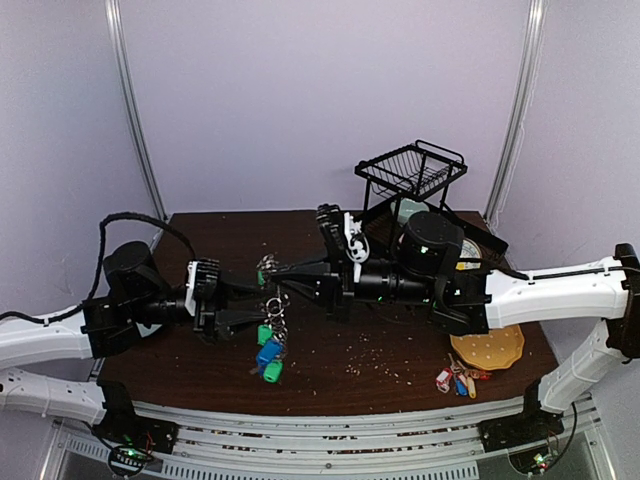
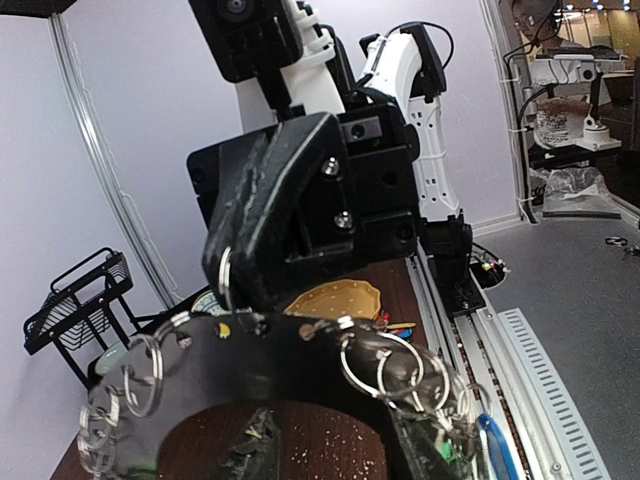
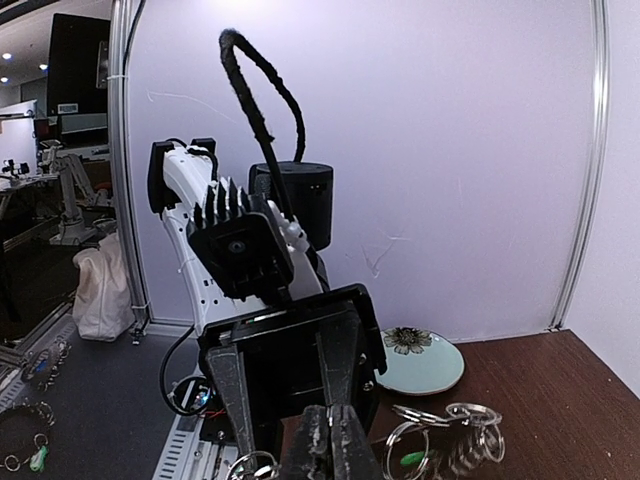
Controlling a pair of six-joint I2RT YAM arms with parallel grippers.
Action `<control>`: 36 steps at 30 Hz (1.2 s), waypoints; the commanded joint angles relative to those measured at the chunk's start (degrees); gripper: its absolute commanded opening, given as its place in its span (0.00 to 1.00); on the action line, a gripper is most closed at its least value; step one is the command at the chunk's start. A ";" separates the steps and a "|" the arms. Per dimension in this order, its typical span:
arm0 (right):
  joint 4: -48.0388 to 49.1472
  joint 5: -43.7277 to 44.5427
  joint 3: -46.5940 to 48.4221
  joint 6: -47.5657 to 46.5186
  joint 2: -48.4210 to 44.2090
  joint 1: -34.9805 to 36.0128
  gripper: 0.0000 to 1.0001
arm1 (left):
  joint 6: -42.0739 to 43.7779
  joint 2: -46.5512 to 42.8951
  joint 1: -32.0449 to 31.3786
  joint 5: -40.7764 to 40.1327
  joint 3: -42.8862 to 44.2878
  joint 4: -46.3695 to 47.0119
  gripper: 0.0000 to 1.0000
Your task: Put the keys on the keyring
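The right gripper (image 2: 240, 300) has its jaws clenched on the keyring (image 2: 175, 322), a thin bright steel hoop strung with small wire loops, held above the dark wooden surface (image 1: 400, 340). The left gripper (image 1: 243, 318) faces it, jaws released, gripping nothing visible. Green and blue plastic-headed keys (image 1: 268, 352) dangle from the ring below both jaws. A loose bunch (image 1: 455, 380) of red, yellow and blue tags lies far behind the right jaws, so the task looks only partly done.
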 commanded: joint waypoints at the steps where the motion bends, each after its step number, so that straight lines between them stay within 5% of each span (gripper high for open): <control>1: 5.19 1.32 1.63 0.14 -0.70 -0.14 0.00 | -2.61 1.17 -0.68 2.25 -0.28 4.84 0.38; 28: 5.03 2.81 2.97 -0.55 1.83 -0.18 0.00 | -4.03 2.10 -1.10 3.08 -0.26 7.57 0.31; 36: 4.52 1.75 3.35 -0.34 2.07 -0.20 0.00 | -2.79 -2.92 -1.08 -7.27 -3.74 11.47 0.29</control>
